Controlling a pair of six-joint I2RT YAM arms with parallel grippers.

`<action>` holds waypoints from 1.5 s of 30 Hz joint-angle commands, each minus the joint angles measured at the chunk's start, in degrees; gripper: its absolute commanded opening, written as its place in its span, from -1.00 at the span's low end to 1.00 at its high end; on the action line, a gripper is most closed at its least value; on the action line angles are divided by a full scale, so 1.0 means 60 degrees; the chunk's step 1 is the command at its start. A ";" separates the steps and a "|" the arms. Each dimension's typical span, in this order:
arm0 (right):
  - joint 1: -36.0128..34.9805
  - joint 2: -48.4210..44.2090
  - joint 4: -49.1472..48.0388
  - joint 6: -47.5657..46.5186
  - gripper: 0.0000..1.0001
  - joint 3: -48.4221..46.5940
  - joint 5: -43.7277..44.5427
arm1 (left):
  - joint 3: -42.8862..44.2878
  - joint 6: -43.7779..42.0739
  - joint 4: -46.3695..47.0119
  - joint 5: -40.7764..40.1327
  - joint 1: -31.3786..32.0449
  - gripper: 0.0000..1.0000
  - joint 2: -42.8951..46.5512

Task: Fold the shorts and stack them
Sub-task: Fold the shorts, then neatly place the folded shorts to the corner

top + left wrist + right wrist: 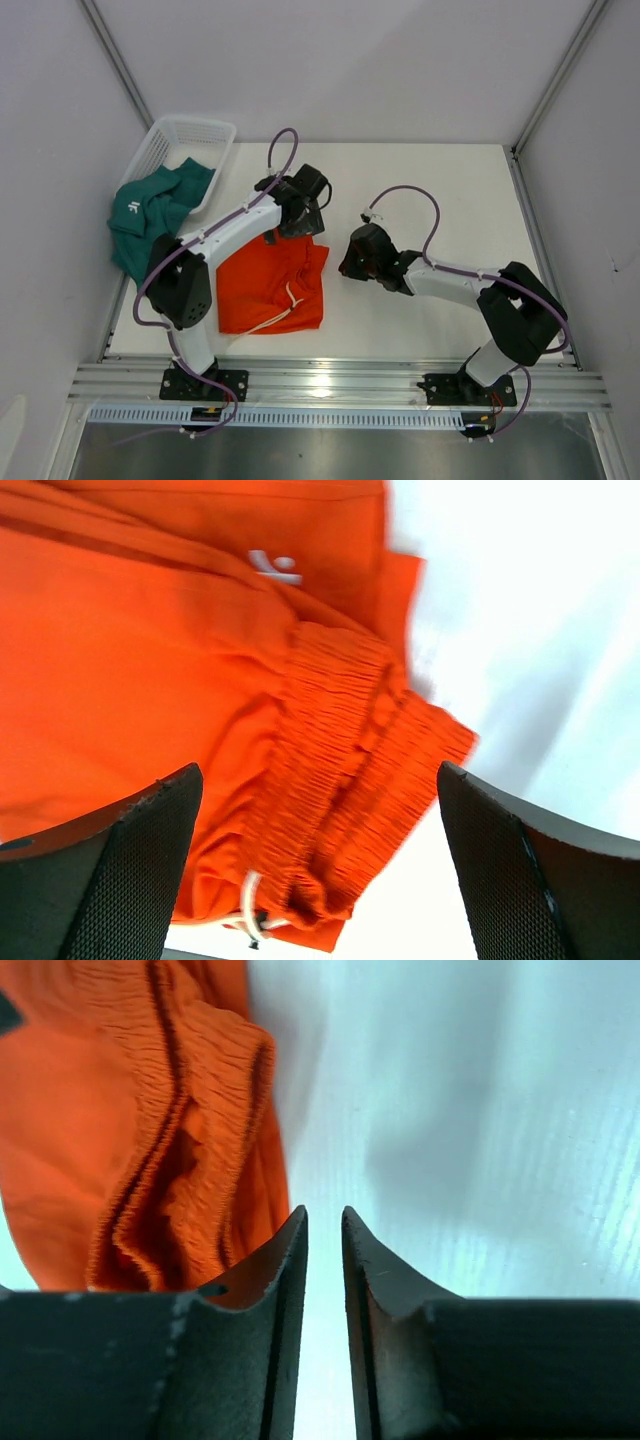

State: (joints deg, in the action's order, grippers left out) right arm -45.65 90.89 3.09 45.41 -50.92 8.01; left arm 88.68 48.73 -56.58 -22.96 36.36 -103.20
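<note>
The orange shorts (272, 285) lie folded on the table in front of the left arm, their white drawstring (291, 300) trailing across them. My left gripper (301, 216) hovers over their far edge with its jaws wide open and empty; in the left wrist view (318, 780) the gathered waistband (350, 750) lies below it. My right gripper (351, 260) is just right of the orange shorts, jaws almost closed and empty (325, 1215), with the waistband (190, 1140) to its left. The teal shorts (150, 212) spill out of the basket over the table's left edge.
A white mesh basket (200, 130) stands at the back left corner. Grey walls enclose the table on three sides. A metal rail (340, 380) runs along the near edge by the arm bases.
</note>
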 commanded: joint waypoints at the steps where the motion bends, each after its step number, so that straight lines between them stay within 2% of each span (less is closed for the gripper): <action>1: 0.0152 -0.0397 -0.0924 -0.0287 -0.51 0.0428 -0.0338 | 0.0468 -0.0533 0.0581 0.0969 0.0049 0.98 0.0514; 2: 0.0282 -0.0441 -0.1288 -0.0346 -0.48 0.0676 -0.0528 | 0.0468 -0.0664 0.0567 0.1115 0.0049 0.98 0.0631; 3: 0.0342 -0.0456 -0.1698 -0.0390 -0.33 0.0881 -0.0935 | 0.0483 -0.0724 0.0524 0.1146 0.0049 0.98 0.0850; 5: 0.0561 -0.0456 -0.2183 -0.0434 -0.17 0.1086 -0.1406 | 0.0381 -0.0942 0.0465 0.1146 0.0034 0.98 0.1056; 6: 0.0649 -0.0398 -0.2461 -0.0449 -0.08 0.1146 -0.2206 | 0.0409 -0.1016 0.0465 0.1132 0.0019 0.98 0.1144; 9: 0.0986 -0.0135 -0.3458 -0.0317 -0.06 0.1264 -0.3279 | 0.0059 -0.1426 0.0639 0.1117 -0.0025 0.98 0.1437; 13: 0.1119 0.0158 -0.4380 -0.0097 -0.02 0.1060 -0.3868 | -0.0907 -0.1734 0.1313 0.1350 -0.0463 0.97 0.1496; 15: 0.1104 0.0363 -0.4630 0.0033 0.00 0.0884 -0.4132 | -0.1537 -0.2100 0.2102 0.2093 -0.0946 0.90 0.1555; 18: 0.1119 0.0786 -0.4998 0.0151 0.02 0.0592 -0.4455 | -0.2226 -0.2467 0.2982 0.2800 -0.1562 0.76 0.1832; 21: 0.1119 0.1184 -0.4939 0.0152 0.01 0.0297 -0.4528 | -0.2418 -0.2657 0.3218 0.3109 -0.1914 0.72 0.1893; 25: 0.1119 0.1944 -0.5041 0.0195 -0.02 -0.0126 -0.4587 | -0.1965 -0.2877 0.3013 0.3285 -0.2178 0.74 0.1234; 35: 0.1119 0.2839 -0.4823 -0.0126 -0.37 -0.0786 -0.4456 | -0.1217 -0.2921 0.3262 0.3754 -0.2442 0.71 -0.0246; 38: 0.1119 0.2753 -0.4749 -0.0214 -0.36 -0.0714 -0.4353 | -0.1085 -0.2878 0.3233 0.3754 -0.2442 0.68 -0.0656; 40: 0.1133 0.2606 -0.4749 -0.0287 -0.31 -0.0626 -0.4338 | -0.1041 -0.2878 0.3219 0.3754 -0.2442 0.63 -0.0846; 45: 0.1133 0.1904 -0.4237 -0.0624 -0.21 -0.0450 -0.3943 | -0.1026 -0.2819 0.3218 0.3491 -0.2442 0.29 -0.1184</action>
State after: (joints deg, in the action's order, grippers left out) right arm -38.89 106.83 -23.20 44.21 -53.60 -17.76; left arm 80.38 32.38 -37.74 -1.28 22.09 -110.08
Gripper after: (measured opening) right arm 0.391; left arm 0.682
